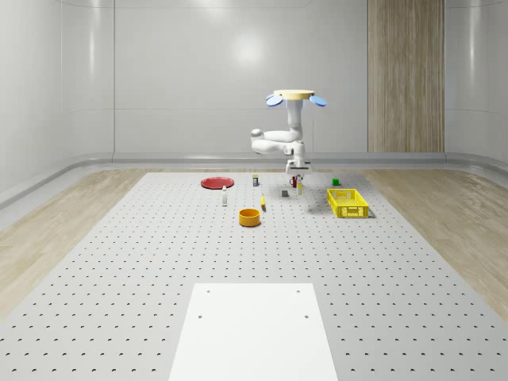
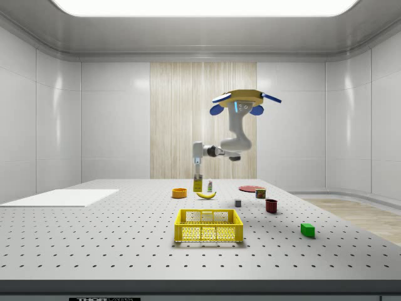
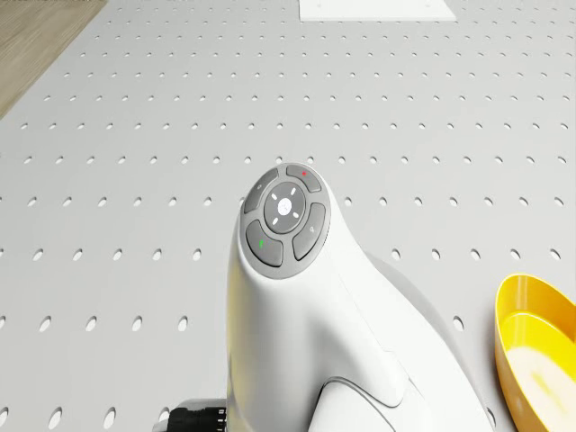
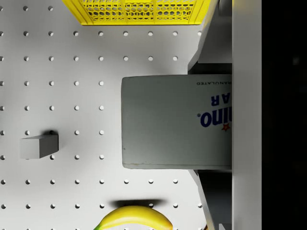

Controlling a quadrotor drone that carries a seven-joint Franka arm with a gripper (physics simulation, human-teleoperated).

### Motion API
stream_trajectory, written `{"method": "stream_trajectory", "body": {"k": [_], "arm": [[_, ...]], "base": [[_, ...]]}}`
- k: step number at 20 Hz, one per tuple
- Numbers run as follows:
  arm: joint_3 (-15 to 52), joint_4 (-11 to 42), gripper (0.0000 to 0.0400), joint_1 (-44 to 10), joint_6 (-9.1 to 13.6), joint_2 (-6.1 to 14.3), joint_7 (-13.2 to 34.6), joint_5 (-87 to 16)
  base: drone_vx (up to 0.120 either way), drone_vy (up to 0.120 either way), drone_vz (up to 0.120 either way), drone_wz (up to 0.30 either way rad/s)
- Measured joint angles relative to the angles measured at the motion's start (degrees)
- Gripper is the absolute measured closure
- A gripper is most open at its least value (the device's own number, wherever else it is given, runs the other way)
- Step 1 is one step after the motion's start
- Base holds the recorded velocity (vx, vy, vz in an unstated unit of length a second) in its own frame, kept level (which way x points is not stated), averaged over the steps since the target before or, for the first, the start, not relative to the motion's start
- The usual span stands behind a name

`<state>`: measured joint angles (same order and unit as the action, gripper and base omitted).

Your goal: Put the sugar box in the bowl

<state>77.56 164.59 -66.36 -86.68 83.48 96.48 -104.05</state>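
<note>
The sugar box (image 4: 172, 124), white with blue lettering, sits between my gripper's (image 4: 213, 123) fingers (image 4: 207, 50), which are shut on it. In the side view the gripper (image 2: 198, 170) points straight down with the box (image 2: 198, 184) hanging under it, low over the table. The orange bowl (image 2: 180, 193) stands a short way off, toward the side view's left; in the whole-scene view the bowl (image 1: 250, 217) is nearer the camera and left of the box (image 1: 300, 187). The drone (image 1: 298, 97) hovers high above the table's far middle. Its bowl rim (image 3: 531, 360) shows beside the arm (image 3: 297, 297).
A banana (image 4: 134, 218) lies close to the box, a grey cube (image 4: 39, 146) a little farther, and the yellow basket (image 4: 139, 12) on the other side. A red mug (image 2: 271, 205), green cube (image 2: 307, 229), can (image 2: 260, 193), red plate (image 1: 216, 182) and small bottle (image 1: 225, 197) stand around.
</note>
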Motion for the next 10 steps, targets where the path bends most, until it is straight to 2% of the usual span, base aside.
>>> {"method": "stream_trajectory", "body": {"k": [3, 4, 10], "arm": [[0.08, 0.0, 0.0237, -0.06, -0.21, 0.24, 0.07, 0.14], [0.1, -0.01, 0.0237, -0.08, -0.28, 0.32, 0.09, 0.18], [0.2, -0.02, 0.0237, -0.18, -0.69, 0.77, 0.21, 0.39]], "base": [[0.12, -0.12, 0.12, 0.0], [0.12, -0.12, 0.04, 0.0], [0.12, -0.12, 0.0, 0.0]]}}
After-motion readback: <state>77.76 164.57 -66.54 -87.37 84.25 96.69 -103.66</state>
